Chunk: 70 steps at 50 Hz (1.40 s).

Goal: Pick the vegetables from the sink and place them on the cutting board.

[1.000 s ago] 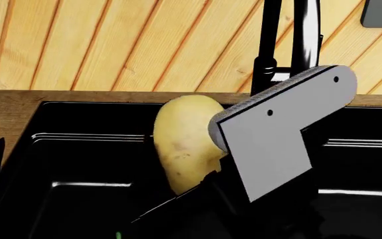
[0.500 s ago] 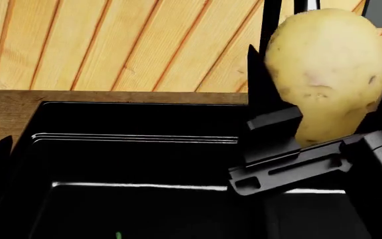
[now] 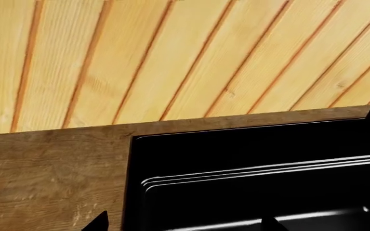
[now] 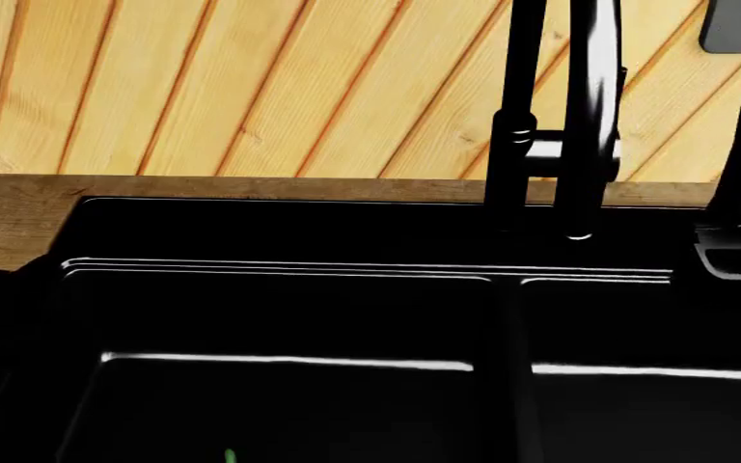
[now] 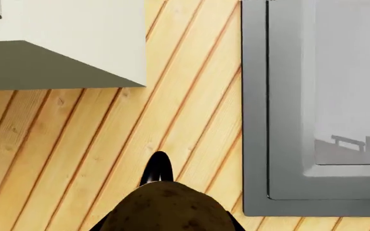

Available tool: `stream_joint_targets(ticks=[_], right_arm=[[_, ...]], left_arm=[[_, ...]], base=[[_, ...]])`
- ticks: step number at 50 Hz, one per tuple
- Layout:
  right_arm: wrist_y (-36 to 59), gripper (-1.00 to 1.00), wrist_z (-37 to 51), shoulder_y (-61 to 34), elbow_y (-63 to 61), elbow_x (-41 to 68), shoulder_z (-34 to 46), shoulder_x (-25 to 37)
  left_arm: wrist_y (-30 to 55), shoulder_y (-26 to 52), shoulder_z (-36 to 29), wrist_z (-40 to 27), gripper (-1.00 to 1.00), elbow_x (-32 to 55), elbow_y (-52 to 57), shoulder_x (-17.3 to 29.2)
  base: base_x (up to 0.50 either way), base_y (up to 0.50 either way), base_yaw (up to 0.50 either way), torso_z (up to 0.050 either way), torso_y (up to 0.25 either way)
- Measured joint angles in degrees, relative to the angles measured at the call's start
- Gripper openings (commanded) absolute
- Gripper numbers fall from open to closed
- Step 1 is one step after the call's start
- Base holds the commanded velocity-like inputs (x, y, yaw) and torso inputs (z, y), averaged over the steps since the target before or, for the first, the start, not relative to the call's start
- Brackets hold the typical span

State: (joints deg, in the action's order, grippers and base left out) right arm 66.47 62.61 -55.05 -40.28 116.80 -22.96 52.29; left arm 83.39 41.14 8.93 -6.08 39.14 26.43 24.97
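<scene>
**Potato held up before the plank wall, pepper stem at the basin's edge**

In the right wrist view the right jaws (image 5: 162, 222) sit at the bottom centre, closed around the oval tan-brown speckled potato (image 5: 164, 208), whose rounded top fills the bottom middle of the frame. Just above it pokes the curved top of the tall black faucet (image 5: 157, 166). Behind stands the slanted light-wood plank wall (image 5: 75, 144), with a white wall cabinet (image 5: 63, 43) upper left and a grey-framed window (image 5: 313, 106) at right.

Of the left jaws (image 3: 181, 226) only two dark tips show at the bottom of the left wrist view; how far apart they stand I cannot tell. Beyond them lie the glossy black double-basin sink (image 3: 256, 159) and the brown wooden bench (image 3: 50, 173).

In the head view, a tiny green sliver (image 4: 231, 455) shows at the bottom left of the sink; whether it is the pepper's stem I cannot tell. The cutting board is out of frame.
</scene>
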Motion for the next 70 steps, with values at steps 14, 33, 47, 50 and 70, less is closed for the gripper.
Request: stream_joint_targets(ticks=[14, 33, 47, 50, 70], right_arm=[[3.65, -1.0, -3.38, 6.04, 0.34, -7.64, -2.74, -3.0], [6.19, -1.0, -9.39, 11.54, 0.06, -14.98, -5.06, -6.47], [5.72, -1.0, -9.81, 13.09, -0.67, -14.24, -5.9, -5.89], [5.55, -1.0, -9.8, 13.54, -0.91, -13.75, -6.4, -5.61], [5.66, -1.0, -12.1, 16.61, -1.8, -15.26, -8.29, -6.4]], left_arm=[[4.33, 6.87, -6.11, -18.81, 1.0, 21.66, -3.81, -2.19], [3.74, 9.07, -17.73, -37.7, 1.0, 41.92, -14.35, -1.82], [3.18, 7.68, -24.55, -41.22, 1.0, 45.14, -17.63, -0.97], [2.86, 7.48, -25.94, -41.22, 1.0, 45.07, -18.12, -0.94], [-4.58, 6.69, -38.4, -30.41, 1.0, 34.18, -24.06, -1.22]], base=[[0.0, 0.0, 0.0, 0.0, 0.0], [0.0, 0.0, 0.0, 0.0, 0.0], [0.0, 0.0, 0.0, 0.0, 0.0], [0.0, 0.0, 0.0, 0.0, 0.0], [0.0, 0.0, 0.0, 0.0, 0.0]])
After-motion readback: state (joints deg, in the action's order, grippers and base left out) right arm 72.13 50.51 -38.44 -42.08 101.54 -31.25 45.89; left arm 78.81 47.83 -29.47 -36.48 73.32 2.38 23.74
